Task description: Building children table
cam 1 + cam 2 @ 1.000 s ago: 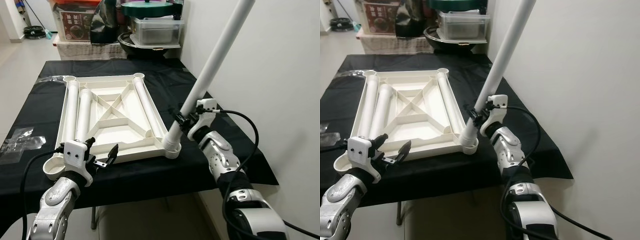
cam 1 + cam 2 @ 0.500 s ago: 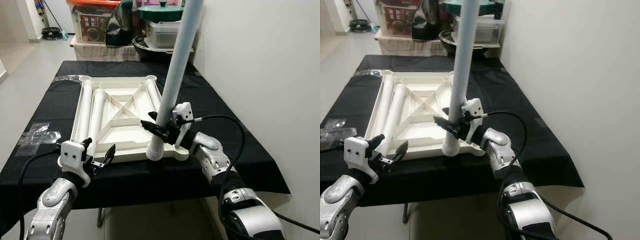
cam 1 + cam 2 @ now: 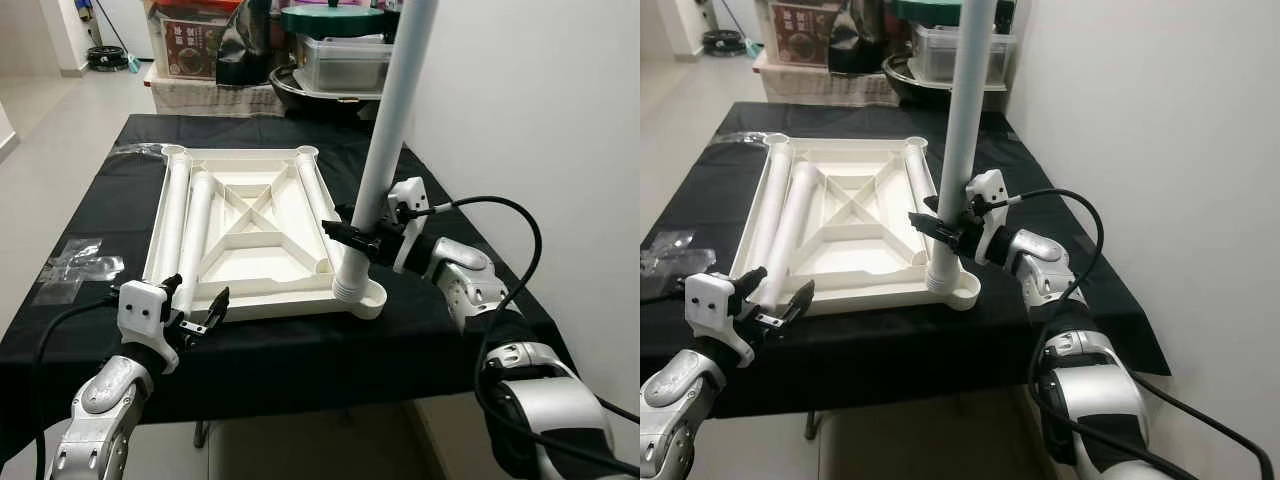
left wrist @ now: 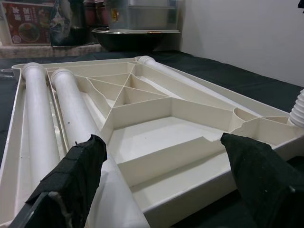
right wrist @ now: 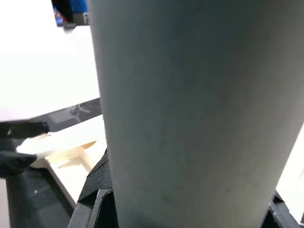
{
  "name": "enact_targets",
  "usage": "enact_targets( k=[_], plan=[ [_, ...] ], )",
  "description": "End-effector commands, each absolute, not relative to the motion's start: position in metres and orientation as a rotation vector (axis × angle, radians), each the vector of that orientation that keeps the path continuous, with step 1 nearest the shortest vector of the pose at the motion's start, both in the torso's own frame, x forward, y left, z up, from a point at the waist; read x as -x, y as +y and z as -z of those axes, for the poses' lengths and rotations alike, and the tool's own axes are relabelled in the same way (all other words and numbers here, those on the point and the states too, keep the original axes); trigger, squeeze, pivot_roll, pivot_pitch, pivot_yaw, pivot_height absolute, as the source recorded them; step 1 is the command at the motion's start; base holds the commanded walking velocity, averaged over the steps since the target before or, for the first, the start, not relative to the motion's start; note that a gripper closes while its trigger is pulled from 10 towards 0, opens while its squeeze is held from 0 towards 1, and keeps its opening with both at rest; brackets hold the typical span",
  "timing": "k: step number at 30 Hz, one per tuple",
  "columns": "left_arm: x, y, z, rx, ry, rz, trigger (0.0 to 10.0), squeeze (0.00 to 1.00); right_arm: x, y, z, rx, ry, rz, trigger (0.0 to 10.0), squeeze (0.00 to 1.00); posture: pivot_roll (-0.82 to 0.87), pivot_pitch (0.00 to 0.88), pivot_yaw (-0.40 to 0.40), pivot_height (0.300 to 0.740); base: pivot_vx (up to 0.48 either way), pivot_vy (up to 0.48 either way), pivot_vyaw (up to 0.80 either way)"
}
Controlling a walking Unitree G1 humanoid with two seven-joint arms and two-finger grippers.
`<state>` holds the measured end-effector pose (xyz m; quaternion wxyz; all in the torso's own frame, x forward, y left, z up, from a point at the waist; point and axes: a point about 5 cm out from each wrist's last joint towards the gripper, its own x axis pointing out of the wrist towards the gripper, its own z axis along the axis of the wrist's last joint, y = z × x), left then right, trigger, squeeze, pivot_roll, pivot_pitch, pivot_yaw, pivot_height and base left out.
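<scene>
An upside-down white plastic tabletop (image 3: 245, 225) lies on a black-covered table, with ribs in an X across its underside. Two white table legs (image 3: 190, 225) lie inside it along its left side, and another lies along its right side (image 3: 312, 205). My right gripper (image 3: 358, 238) is shut on a long white table leg (image 3: 385, 150), which stands nearly upright with its threaded foot held over the near right corner socket (image 3: 362, 296). My left gripper (image 3: 195, 318) is open at the tabletop's near left corner, holding nothing; its wrist view looks across the tabletop (image 4: 156, 133).
The black table cloth (image 3: 100, 210) hangs over the near edge. A white wall (image 3: 520, 120) stands close on the right. Boxes, a dark bowl and a plastic bin (image 3: 345, 60) are stacked behind the table. Clear plastic wrap (image 3: 75, 262) lies at the left.
The right gripper has swung the leg from leaning to nearly upright and now holds its foot over the near right corner socket. The camera shifted. The left gripper has stayed put.
</scene>
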<state>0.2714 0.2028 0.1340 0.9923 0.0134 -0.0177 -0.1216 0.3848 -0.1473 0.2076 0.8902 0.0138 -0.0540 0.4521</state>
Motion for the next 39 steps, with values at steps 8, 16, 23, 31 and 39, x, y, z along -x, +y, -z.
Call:
enact_targets(
  k=[8,16,23,31,39],
  plan=[
    [-0.274,0.201,-0.134,-0.037,-0.029,0.261,10.0,0.0,-0.387,-0.162,-0.205,0.017,-0.089,-0.89,0.0,0.0,0.07,0.0,-0.102,0.74,0.0,0.0,0.0],
    [-0.271,0.202,-0.133,-0.038,-0.027,0.253,10.0,0.0,-0.389,-0.168,-0.197,0.047,-0.048,-0.805,0.0,0.0,0.08,0.0,-0.108,0.74,0.0,0.0,0.0],
    [-0.271,0.202,-0.133,-0.038,-0.027,0.252,10.0,0.0,-0.393,-0.175,-0.19,0.06,-0.009,-0.682,0.0,0.0,0.09,0.0,-0.112,0.74,0.0,0.0,0.0],
    [-0.272,0.201,-0.133,-0.038,-0.029,0.256,10.0,0.0,-0.394,-0.179,-0.182,0.056,0.048,-0.618,0.0,0.0,0.09,0.0,-0.112,0.74,0.0,0.0,0.0],
    [-0.273,0.2,-0.132,-0.037,-0.03,0.259,10.0,0.0,-0.393,-0.166,-0.176,0.101,0.07,-0.665,0.0,0.0,0.09,0.0,-0.117,0.74,0.0,0.0,0.0]
  ],
)
